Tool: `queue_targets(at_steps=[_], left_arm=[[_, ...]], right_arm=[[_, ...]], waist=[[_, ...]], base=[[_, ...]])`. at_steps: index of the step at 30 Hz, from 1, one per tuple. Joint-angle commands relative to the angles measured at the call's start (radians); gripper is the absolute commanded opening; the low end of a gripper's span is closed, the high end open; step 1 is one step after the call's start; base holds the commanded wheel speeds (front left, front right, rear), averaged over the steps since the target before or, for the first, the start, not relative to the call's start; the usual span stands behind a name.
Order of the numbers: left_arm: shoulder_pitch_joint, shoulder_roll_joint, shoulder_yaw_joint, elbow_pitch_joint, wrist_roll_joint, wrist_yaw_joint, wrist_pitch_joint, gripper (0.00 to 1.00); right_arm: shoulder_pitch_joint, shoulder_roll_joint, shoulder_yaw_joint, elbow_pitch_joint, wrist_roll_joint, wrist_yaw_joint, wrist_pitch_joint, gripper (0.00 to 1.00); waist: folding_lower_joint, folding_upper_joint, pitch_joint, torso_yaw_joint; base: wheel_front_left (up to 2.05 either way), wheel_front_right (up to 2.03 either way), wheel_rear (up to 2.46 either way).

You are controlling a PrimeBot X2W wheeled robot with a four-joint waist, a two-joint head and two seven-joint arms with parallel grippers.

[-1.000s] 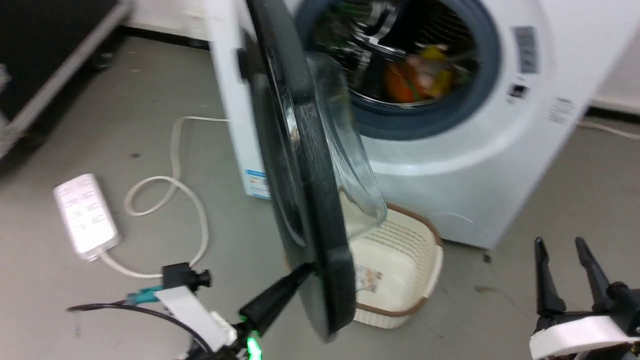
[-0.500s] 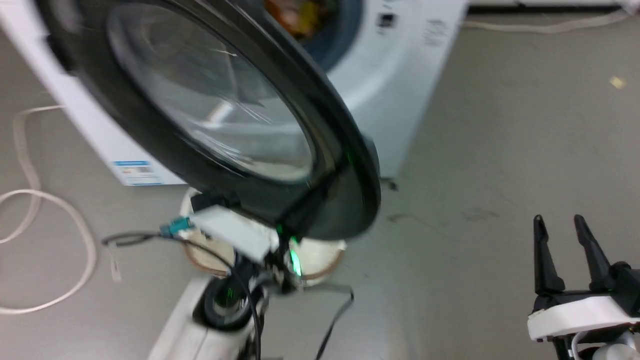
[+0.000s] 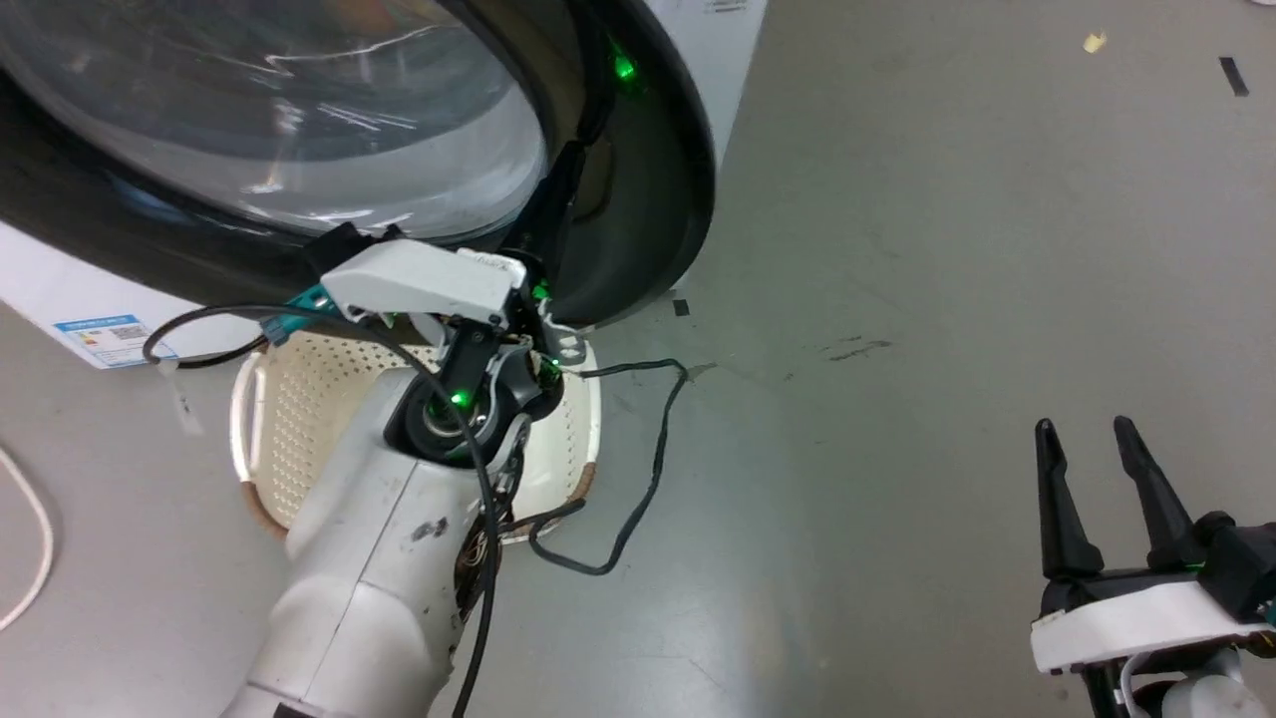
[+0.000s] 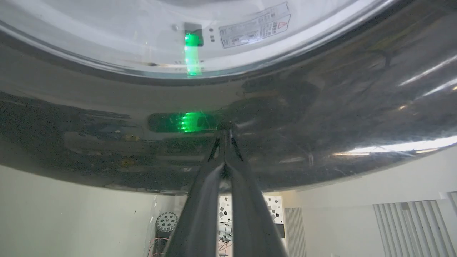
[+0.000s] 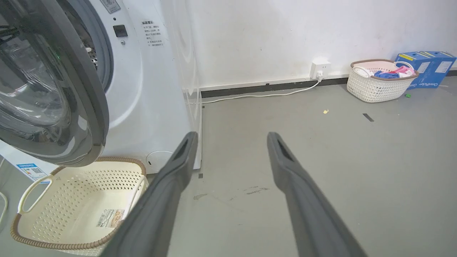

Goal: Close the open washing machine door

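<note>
Left gripper (image 4: 225, 137), pinched closed, leans on the washing machine door (image 3: 648, 179). It looks heavy, stiff, slick-rimmed; best pushed, not grabbed. Right gripper (image 3: 1097, 444) gapes empty.

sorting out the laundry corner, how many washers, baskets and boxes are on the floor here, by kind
washing machine: 1
laundry baskets: 2, the near one and the far one
blue boxes: 2, side by side
total: 5
</note>
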Motion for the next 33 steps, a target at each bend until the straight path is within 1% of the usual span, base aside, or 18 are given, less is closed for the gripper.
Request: queue_targets(at_steps=[1, 5, 8, 11, 15, 16, 17, 20, 22, 24, 25, 26, 28, 29, 30, 31, 32, 33], left_arm=[[-0.014, 0.001, -0.013, 0.019, -0.009, -0.012, -0.001, 0.0], [0.007, 0.001, -0.047, 0.032, -0.001, -0.02, 0.001, 0.0], [0.069, 0.011, -0.067, -0.033, 0.043, -0.021, 0.004, 0.0], [0.158, 0.067, -0.114, -0.135, 0.149, -0.021, -0.015, 0.0], [0.297, 0.161, -0.144, -0.269, 0.283, -0.021, -0.11, 0.0], [0.327, 0.189, -0.152, -0.295, 0.327, -0.021, -0.144, 0.28], [0.356, 0.223, -0.167, -0.317, 0.383, -0.021, -0.176, 1.0], [0.433, 0.313, -0.194, -0.344, 0.585, -0.021, -0.236, 1.0], [0.485, 0.327, -0.165, -0.355, 0.684, -0.007, -0.248, 1.0], [0.533, 0.324, -0.092, -0.388, 0.805, 0.023, -0.25, 1.0], [0.533, 0.324, -0.092, -0.388, 0.805, 0.023, -0.25, 1.0], [0.586, 0.313, -0.031, -0.43, 0.946, 0.052, -0.25, 1.0], [0.637, 0.296, 0.022, -0.467, 1.069, 0.073, -0.25, 1.0], [0.66, 0.291, 0.041, -0.482, 1.131, 0.082, -0.25, 1.0], [0.66, 0.291, 0.041, -0.482, 1.131, 0.082, -0.25, 1.0], [0.702, 0.283, 0.063, -0.507, 1.248, 0.102, -0.25, 1.0], [0.702, 0.283, 0.063, -0.507, 1.248, 0.102, -0.25, 1.0], [0.722, 0.279, 0.068, -0.517, 1.297, 0.111, -0.25, 1.0]], right_arm=[[-0.016, 0.0, 0.004, -0.009, 0.005, 0.001, -0.005, 1.0], [-0.01, 0.0, 0.003, -0.022, -0.001, 0.001, -0.005, 1.0], [0.0, 0.0, -0.002, -0.037, -0.009, 0.001, -0.005, 1.0], [0.014, 0.0, -0.007, -0.058, -0.016, 0.001, -0.005, 1.0], [0.04, 0.0, 0.002, -0.079, -0.029, 0.001, -0.005, 1.0], [0.047, 0.0, 0.004, -0.084, -0.031, 0.001, -0.005, 1.0], [0.055, 0.0, 0.01, -0.09, -0.034, 0.001, -0.005, 1.0], [0.08, 0.0, 0.032, -0.111, -0.056, 0.001, -0.005, 1.0], [0.098, 0.0, 0.045, -0.123, -0.065, 0.001, -0.005, 1.0], [0.112, 0.0, 0.055, -0.129, -0.07, 0.001, -0.005, 1.0], [0.112, 0.0, 0.055, -0.129, -0.07, 0.001, -0.005, 1.0], [0.125, 0.0, 0.061, -0.133, -0.07, 0.001, -0.005, 1.0], [0.138, 0.0, 0.068, -0.135, -0.07, 0.001, -0.005, 1.0], [0.145, 0.0, 0.071, -0.134, -0.071, 0.001, -0.005, 1.0], [0.145, 0.0, 0.071, -0.134, -0.071, 0.001, -0.005, 1.0], [0.157, 0.0, 0.08, -0.132, -0.073, 0.001, -0.005, 1.0], [0.157, 0.0, 0.08, -0.132, -0.073, 0.001, -0.005, 1.0], [0.161, 0.0, 0.084, -0.13, -0.074, 0.001, -0.005, 1.0]], waist=[[-0.0002, -0.0001, -0.012, 0.019], [-0.0002, -0.0001, -0.045, 0.064], [-0.0002, -0.0001, -0.082, 0.11], [-0.0002, -0.0001, -0.119, 0.161], [-0.0002, -0.0001, -0.175, 0.224], [-0.0002, -0.0001, -0.19, 0.242], [-0.0002, -0.0001, -0.202, 0.258], [-0.0002, -0.0001, -0.234, 0.302], [-0.0002, -0.0001, -0.252, 0.327], [-0.0002, -0.0001, -0.267, 0.348], [-0.0002, -0.0001, -0.267, 0.348], [-0.0002, -0.0001, -0.281, 0.366], [-0.0002, -0.0001, -0.292, 0.382], [-0.0002, -0.0001, -0.298, 0.389], [-0.0002, -0.0001, -0.298, 0.389], [-0.0002, -0.0001, -0.304, 0.399], [-0.0002, -0.0001, -0.304, 0.399], [-0.0002, -0.0001, -0.307, 0.402]], base=[[0.0, 0.0, 0.0], [0.0, 0.0, 0.0], [0.0, 0.0, 0.0], [0.0, 0.0, 0.0], [0.0, 0.0, 0.0], [0.0, 0.0, 0.0], [0.0, 0.0, 0.0], [0.0, 0.0, 0.0], [0.0, 0.0, 0.0], [0.0, 0.0, 0.0], [0.0, 0.0, 0.0], [0.0, 0.0, 0.0], [0.0, 0.0, 0.0], [0.0, 0.0, 0.0], [0.0, 0.0, 0.0], [0.0, 0.0, 0.0], [0.0, 0.0, 0.0], [0.0, 0.0, 0.0]])
